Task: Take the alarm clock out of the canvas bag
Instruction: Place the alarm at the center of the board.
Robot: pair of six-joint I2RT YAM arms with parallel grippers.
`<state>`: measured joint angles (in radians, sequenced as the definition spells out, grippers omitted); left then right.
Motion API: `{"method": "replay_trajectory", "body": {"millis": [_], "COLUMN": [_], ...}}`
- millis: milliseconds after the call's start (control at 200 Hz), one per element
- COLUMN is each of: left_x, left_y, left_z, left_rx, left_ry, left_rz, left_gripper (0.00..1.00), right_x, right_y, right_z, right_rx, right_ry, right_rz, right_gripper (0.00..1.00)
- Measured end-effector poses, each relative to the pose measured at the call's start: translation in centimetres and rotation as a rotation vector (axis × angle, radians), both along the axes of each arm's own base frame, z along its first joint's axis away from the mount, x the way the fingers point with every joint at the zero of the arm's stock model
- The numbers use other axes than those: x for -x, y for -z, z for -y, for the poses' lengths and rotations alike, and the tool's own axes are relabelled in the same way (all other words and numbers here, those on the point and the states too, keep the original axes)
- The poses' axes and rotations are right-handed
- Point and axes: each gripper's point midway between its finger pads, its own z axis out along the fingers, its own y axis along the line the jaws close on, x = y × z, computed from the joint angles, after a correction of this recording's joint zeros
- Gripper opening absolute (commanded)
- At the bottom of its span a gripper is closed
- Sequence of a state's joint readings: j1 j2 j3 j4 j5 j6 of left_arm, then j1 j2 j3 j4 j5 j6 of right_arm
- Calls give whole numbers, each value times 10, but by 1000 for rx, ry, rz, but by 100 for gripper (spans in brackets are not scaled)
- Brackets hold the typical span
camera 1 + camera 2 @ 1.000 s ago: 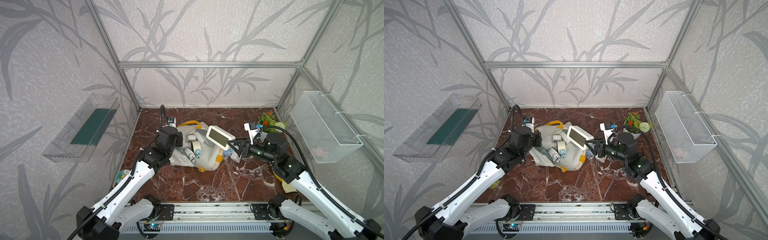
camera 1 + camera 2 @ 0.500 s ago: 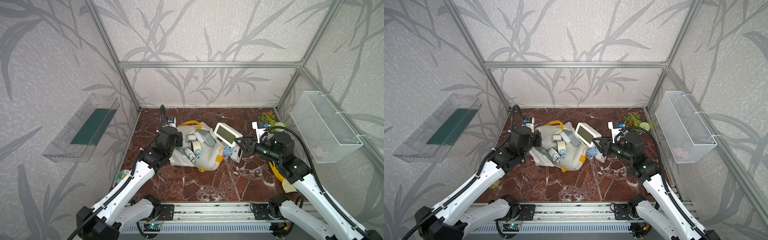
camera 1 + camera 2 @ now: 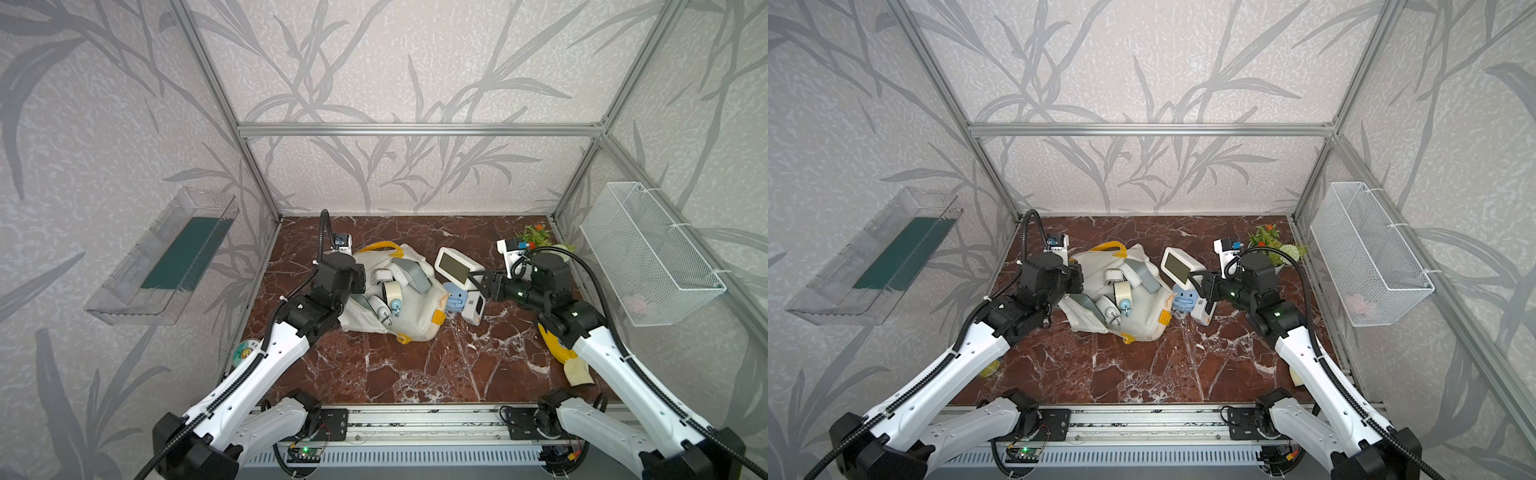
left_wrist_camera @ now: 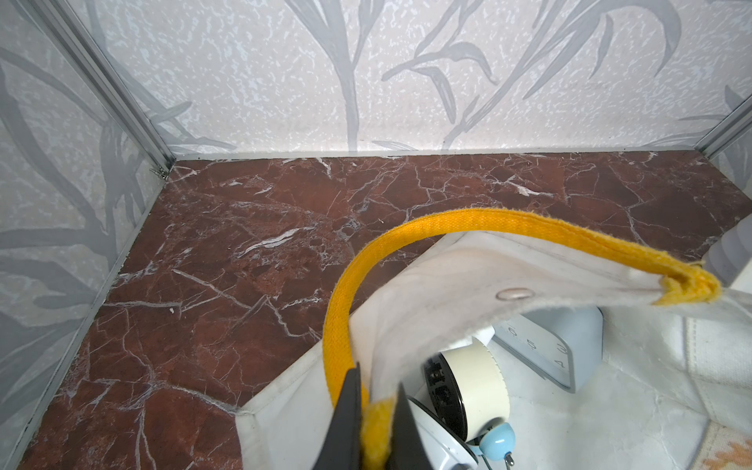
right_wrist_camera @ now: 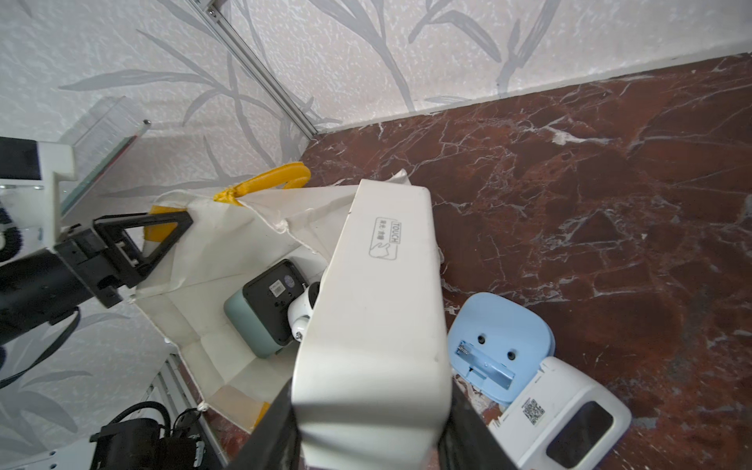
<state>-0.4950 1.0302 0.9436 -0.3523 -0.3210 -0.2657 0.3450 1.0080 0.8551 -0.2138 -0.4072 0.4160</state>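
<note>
Pinching yellow handle [image 4: 407, 232] with left claw [image 4: 376, 390], propping canvas bag [image 3: 415, 316] open on bench [image 3: 415, 374]. Gripping alarm clock [image 3: 455, 268] by one end in right claw [image 3: 476, 279], just outside bag mouth. Could slip from end grip, dropping onto blue clock [image 3: 455, 297].

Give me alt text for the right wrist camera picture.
The right gripper holds a white alarm clock marked TOUCH beside the open canvas bag, whose rim the left gripper pinches. A green clock lies inside the bag; a blue clock and a small white clock lie on the marble table.
</note>
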Motion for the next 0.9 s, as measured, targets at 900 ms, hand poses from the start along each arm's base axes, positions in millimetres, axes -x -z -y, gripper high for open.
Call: {"method": "replay_trajectory", "body": {"millis": [900], "left_x": [0], "left_y": [0], "left_z": [0], "left_rx": [3], "left_ry": [-1], "left_rz": [-1], "left_gripper": [0], "right_x": [-96], "right_y": [73], "right_z": [-3], "right_rx": [280], "right_ry": [57], "right_rz": [2], "right_gripper": [31]}}
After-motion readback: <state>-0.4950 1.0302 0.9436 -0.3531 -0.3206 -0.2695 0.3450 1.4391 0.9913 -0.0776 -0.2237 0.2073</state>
